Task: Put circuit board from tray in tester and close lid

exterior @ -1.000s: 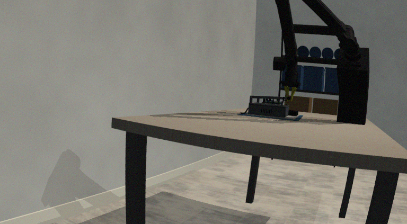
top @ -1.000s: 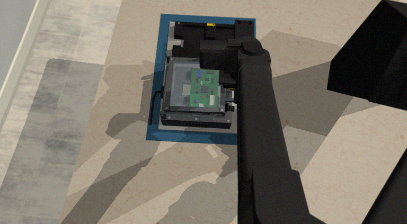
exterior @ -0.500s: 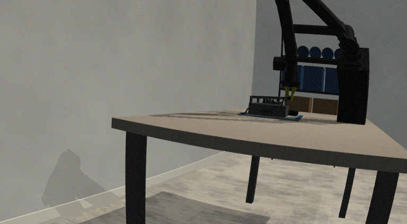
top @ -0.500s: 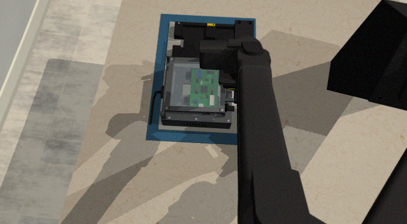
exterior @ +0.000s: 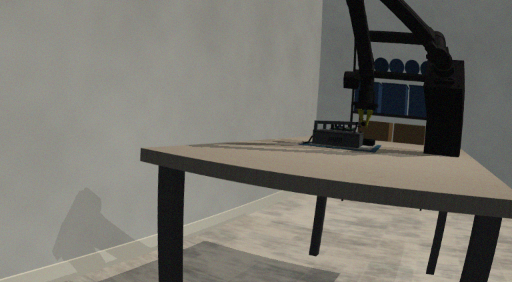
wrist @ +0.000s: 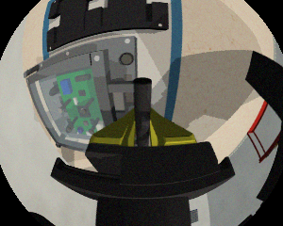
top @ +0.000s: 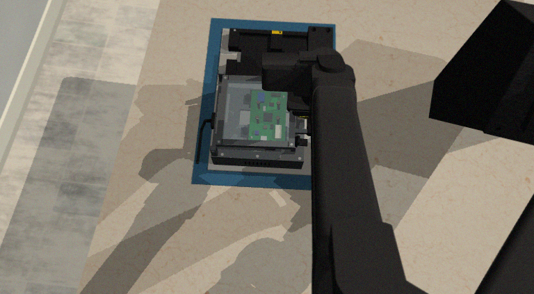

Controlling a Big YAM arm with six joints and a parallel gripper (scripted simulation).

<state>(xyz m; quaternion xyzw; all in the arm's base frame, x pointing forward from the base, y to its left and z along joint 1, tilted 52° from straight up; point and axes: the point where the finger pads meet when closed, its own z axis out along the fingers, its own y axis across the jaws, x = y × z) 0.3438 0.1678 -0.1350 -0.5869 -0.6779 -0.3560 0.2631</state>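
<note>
- The jaws of the black parallel gripper (wrist: pixel 141 127) with yellow fingers stood narrow, pinched on a dark upright rod-like handle (wrist: pixel 141 104) rising between them; from the wrist view I took it for the lid's handle, though its lower end was lost behind the fingers.
- The clear, dark-framed lid (top: pixel 236 111) lay low over the grey box-shaped tester (top: pixel 256 157); whether the hook had caught it I could not tell, since the arm covered that edge from above.
- The green circuit board (top: pixel 268 115) with its small white connector (top: pixel 278 131) showed through the lid, inside the tester; the pins and posts beneath were too small to make out.
- Just beyond the tester sat the black two-pocket tray (top: pixel 271 41), partly hidden by the wrist housing.
- Both rested on a blue rectangular mat (top: pixel 204 117) on the beige table (exterior: pixel 264 165).
- From the side view, the long black arm (exterior: pixel 360 37) came down steeply, and the fingertips there were tiny.
</note>
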